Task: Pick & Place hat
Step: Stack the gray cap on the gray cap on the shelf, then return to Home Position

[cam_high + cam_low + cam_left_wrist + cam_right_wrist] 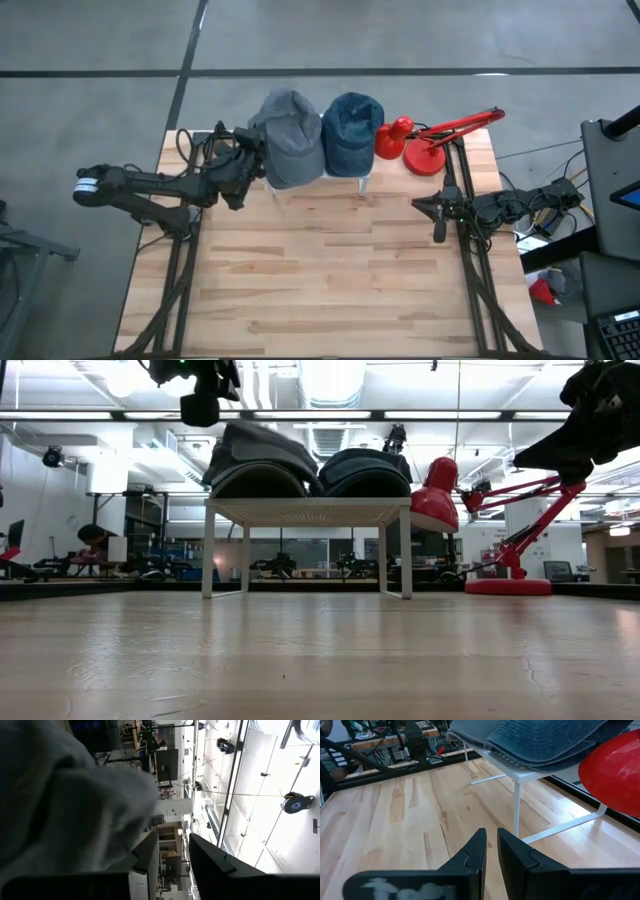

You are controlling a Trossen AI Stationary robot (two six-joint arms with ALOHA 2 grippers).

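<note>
From above, you are seeing the grey hat and the blue hat sitting side by side on the white stand; the red lamp is standing just beside the blue hat. Your left end effector is touching the grey hat's edge. In the left wrist view its fingers are spread. In the right wrist view, the right end effector is hanging nearly closed, well apart from the stand.

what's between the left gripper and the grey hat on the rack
Nothing visible. The left gripper is already at the grey hat on the white rack; in the left wrist view the hat fills the space beside its fingers. The blue hat sits on the far side.
</note>
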